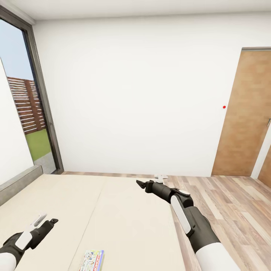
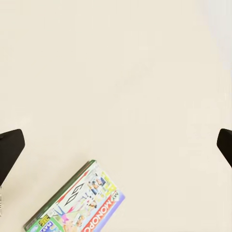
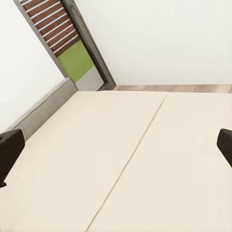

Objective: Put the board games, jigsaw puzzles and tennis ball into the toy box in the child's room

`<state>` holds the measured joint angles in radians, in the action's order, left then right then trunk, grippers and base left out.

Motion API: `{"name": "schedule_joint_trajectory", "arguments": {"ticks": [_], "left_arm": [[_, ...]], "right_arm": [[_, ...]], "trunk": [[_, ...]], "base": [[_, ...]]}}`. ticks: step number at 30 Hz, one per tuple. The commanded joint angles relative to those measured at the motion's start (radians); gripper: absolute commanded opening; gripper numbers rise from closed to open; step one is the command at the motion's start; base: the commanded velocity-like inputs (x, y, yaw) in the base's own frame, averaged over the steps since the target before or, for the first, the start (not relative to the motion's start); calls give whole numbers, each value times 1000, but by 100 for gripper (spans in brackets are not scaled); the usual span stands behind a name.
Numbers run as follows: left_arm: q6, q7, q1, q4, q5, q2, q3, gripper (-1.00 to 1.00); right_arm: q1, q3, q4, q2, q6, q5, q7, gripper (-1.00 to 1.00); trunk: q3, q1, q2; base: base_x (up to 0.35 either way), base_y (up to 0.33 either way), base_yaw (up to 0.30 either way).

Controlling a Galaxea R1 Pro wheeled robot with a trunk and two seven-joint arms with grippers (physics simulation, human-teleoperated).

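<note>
The Monopoly board game [image 2: 77, 203] lies flat on the bed [image 1: 113, 210], just below and to the right of the open, empty left gripper [image 1: 51, 222], its long axis slanted to the jaws, far nearer than the open right gripper [image 1: 140, 183].

Head camera looks forward and down over the bed [image 1: 113, 210] toward the far wall. Left wrist camera hangs close above the mattress, board game [image 2: 77, 205] at its lower left. Right wrist camera skims the bed toward the window [image 3: 63, 34]; all 3 share the mattress.
</note>
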<state>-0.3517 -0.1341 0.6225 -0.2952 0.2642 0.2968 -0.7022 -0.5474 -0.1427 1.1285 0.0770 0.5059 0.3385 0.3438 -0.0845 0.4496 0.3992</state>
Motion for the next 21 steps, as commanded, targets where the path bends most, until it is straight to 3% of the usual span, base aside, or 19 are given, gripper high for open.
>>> {"name": "schedule_joint_trajectory", "arguments": {"ticks": [1, 11, 21], "left_arm": [[-3, -2, 0, -1, 3, 0, 1, 100], [69, -23, 0, 0, 4, -3, 171, 100], [77, -35, 0, 1, 3, -3, 206, 100]], "right_arm": [[0, 1, 1, 0, 6, 5, 0, 100], [0, 3, 20, 0, 18, 15, 0, 100], [0, 5, 22, 1, 22, 18, -2, 100]], "trunk": [[0, 0, 1], [0, 0, 1], [0, 0, 1]], "base": [[0, 0, 0], [0, 0, 0], [0, 0, 0]]}}
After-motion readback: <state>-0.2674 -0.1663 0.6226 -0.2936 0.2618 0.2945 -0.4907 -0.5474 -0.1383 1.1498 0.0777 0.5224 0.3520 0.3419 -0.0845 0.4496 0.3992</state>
